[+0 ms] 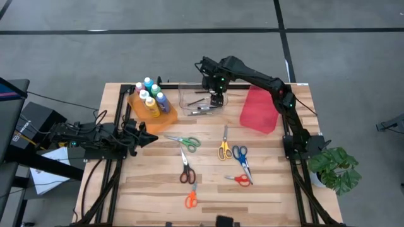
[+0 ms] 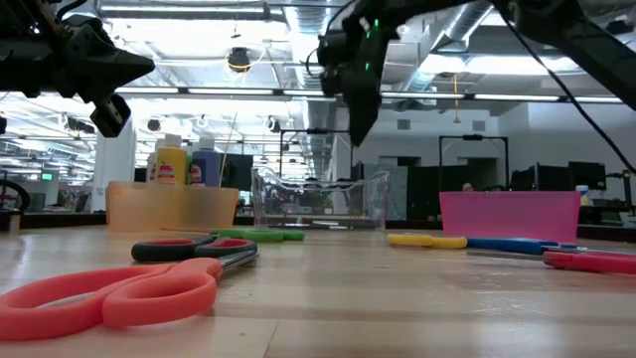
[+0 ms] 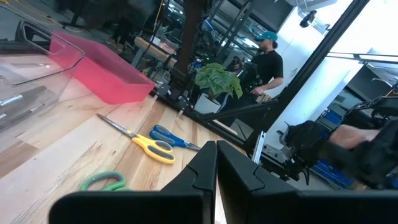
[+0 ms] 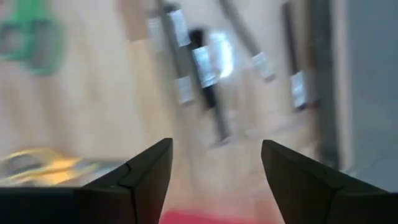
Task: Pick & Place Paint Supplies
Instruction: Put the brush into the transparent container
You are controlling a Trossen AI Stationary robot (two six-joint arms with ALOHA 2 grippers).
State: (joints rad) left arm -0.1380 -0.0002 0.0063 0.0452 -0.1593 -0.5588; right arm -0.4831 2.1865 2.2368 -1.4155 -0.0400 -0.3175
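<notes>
Six pairs of scissors lie scattered on the wooden table (image 1: 151, 189): green scissors (image 1: 185, 141) nearest the orange bin (image 1: 165, 117), yellow scissors (image 1: 223, 148) and blue scissors (image 1: 240, 157) side by side toward the red bin (image 1: 259, 110), small red scissors (image 1: 239, 180) just beside the blue pair, dark-red scissors (image 1: 185, 170) at the middle, orange scissors (image 1: 190, 198) closest to the near edge. Paint bottles (image 1: 150, 96) standing upright in the orange bin at the far left — yellow, blue, green, pink and white caps packed together. Paintbrushes (image 1: 201, 107) lying flat inside the clear bin (image 1: 184, 94), which sits between the orange and the red bin. Right gripper (image 1: 216, 98) hanging over the clear bin, above the brushes; fingers (image 4: 146, 177) spread wide apart with nothing between them, the brushes blurred on the bin floor beyond. Left gripper (image 1: 151, 138) parked raised above the table's left side, just beside the orange bin and pointing toward the green scissors; fingers (image 3: 199, 174) pressed together, holding nothing. Beyond the table, a potted plant (image 1: 334, 167) by the right corner, and a person (image 3: 266, 62) in dark clothes standing in the room behind.
</notes>
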